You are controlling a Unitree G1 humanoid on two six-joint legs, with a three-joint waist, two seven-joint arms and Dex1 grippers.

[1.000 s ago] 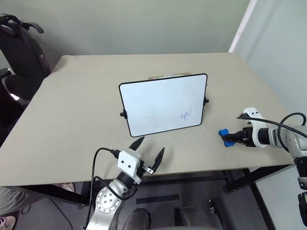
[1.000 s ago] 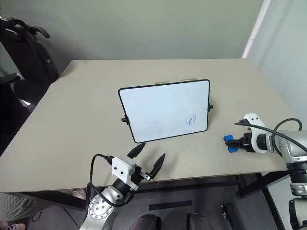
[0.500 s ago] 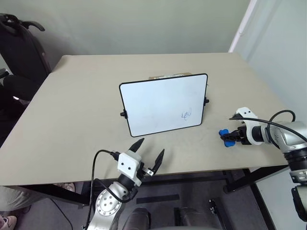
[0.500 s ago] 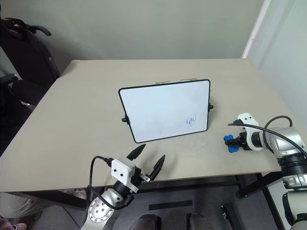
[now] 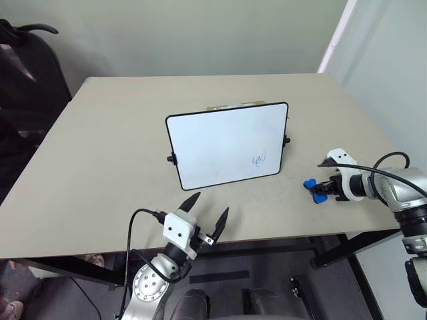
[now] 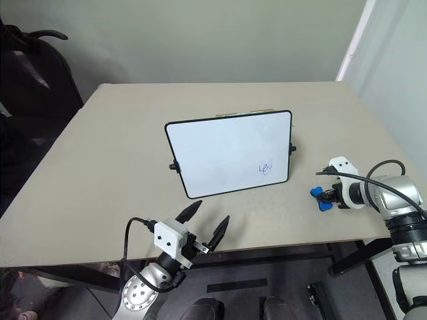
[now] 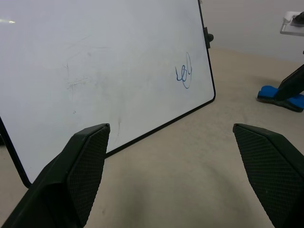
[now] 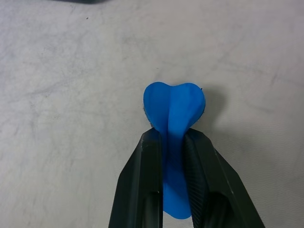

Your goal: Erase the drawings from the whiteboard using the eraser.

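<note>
The whiteboard [image 5: 227,145] stood propped mid-surface [image 5: 100,167], the drawings [image 5: 259,159] at its lower right. Right of it, the right hand [image 5: 319,192] pinched the eraser [image 5: 311,187], squashing it between the fingers; a straight lift, then a leftward sweep, would suit. The left hand [image 5: 205,212] waited spread, near, not blocking.

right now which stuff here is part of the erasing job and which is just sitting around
Part of the job:
- whiteboard
- drawings
- eraser, pinched in the right gripper

Just there:
- table
- left gripper, open, holding nothing
- dark chair beside the table
</note>
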